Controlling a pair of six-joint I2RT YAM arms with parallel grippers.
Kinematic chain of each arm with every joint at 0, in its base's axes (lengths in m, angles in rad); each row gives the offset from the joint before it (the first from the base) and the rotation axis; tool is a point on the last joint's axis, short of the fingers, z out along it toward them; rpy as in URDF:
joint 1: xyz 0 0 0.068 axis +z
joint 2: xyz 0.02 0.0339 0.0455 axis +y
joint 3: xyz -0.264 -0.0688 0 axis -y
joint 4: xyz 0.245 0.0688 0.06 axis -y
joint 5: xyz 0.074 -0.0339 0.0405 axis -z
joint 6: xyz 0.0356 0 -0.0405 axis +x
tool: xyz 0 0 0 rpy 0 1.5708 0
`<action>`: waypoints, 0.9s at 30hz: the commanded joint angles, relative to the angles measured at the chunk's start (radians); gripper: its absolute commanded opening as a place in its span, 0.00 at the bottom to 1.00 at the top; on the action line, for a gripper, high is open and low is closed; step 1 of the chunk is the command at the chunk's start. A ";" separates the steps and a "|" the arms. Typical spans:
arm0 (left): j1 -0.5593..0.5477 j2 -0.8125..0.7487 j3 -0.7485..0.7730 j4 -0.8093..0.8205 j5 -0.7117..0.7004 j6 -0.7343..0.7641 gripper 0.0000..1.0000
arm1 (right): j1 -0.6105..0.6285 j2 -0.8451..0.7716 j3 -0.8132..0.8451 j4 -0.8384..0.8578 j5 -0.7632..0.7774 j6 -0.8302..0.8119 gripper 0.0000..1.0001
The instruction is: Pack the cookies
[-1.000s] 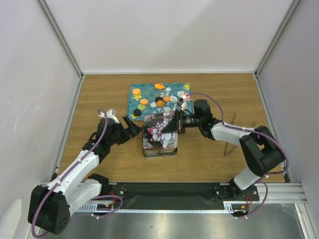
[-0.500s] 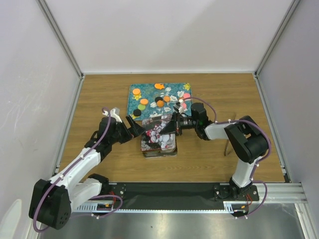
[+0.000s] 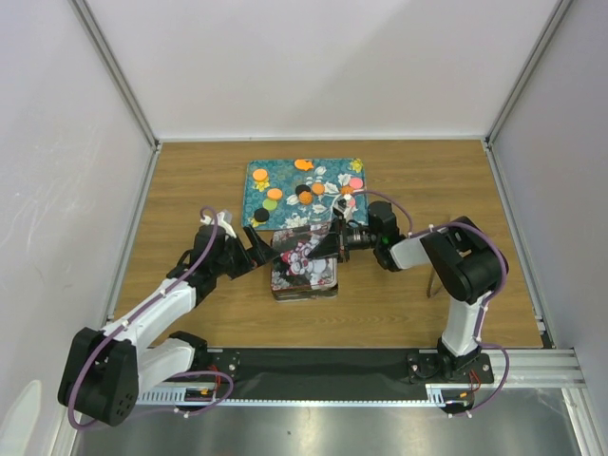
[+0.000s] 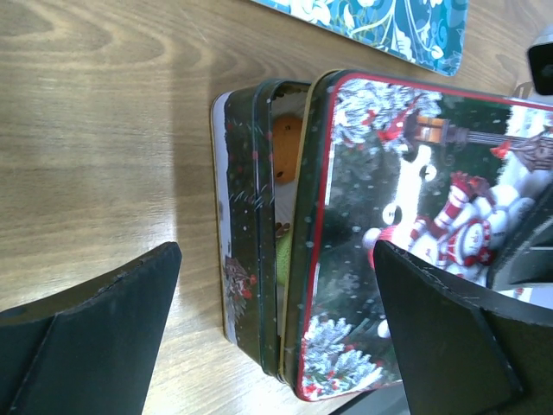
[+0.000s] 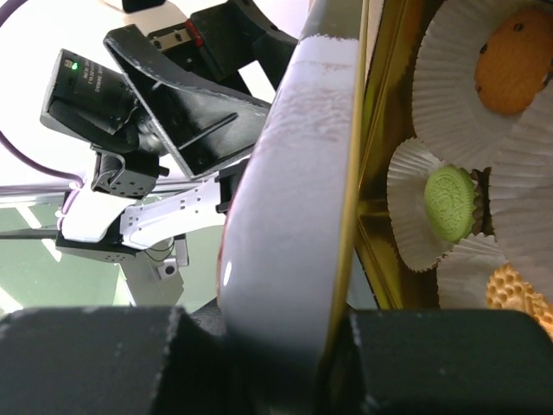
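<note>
Loose cookies (image 3: pixel 305 197), orange, green, pink and dark brown, lie on the teal flowered tray (image 3: pixel 285 174). More cookies sit in white paper cups inside the Christmas tin (image 3: pixel 304 281): an orange one (image 5: pixel 511 60) and a green one (image 5: pixel 451 203). My right gripper (image 3: pixel 335 241) is shut on the edge of the tin's snowman lid (image 3: pixel 304 249) and holds it tilted over the tin; its fingers (image 5: pixel 86 359) clamp the lid rim (image 5: pixel 298 199). My left gripper (image 3: pixel 262 250) is open, its fingers (image 4: pixel 86 337) at the tin's left end, one out over the table and the other over the lid (image 4: pixel 406 225), touching neither tin nor lid.
The tray lies just behind the tin on the wooden table (image 3: pixel 190 190). White walls enclose the table on three sides. The arms' bases stand on the black rail (image 3: pixel 323 366) at the near edge.
The lid has tipped further down over the tin. My left gripper has moved right, up to the tin's left end. My right arm has folded in toward the tin.
</note>
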 commanded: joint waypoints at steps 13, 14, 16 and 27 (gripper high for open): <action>-0.013 0.000 -0.012 0.056 0.027 0.025 1.00 | 0.009 0.067 0.000 0.151 -0.035 0.041 0.08; -0.013 0.001 -0.013 0.056 0.029 0.025 1.00 | 0.009 0.068 0.000 0.149 -0.034 0.041 0.09; -0.015 0.006 -0.013 0.055 0.029 0.025 1.00 | 0.008 0.070 -0.002 0.151 -0.034 0.042 0.09; -0.026 0.021 -0.005 0.084 0.040 0.033 1.00 | 0.009 0.071 -0.003 0.175 -0.031 0.059 0.09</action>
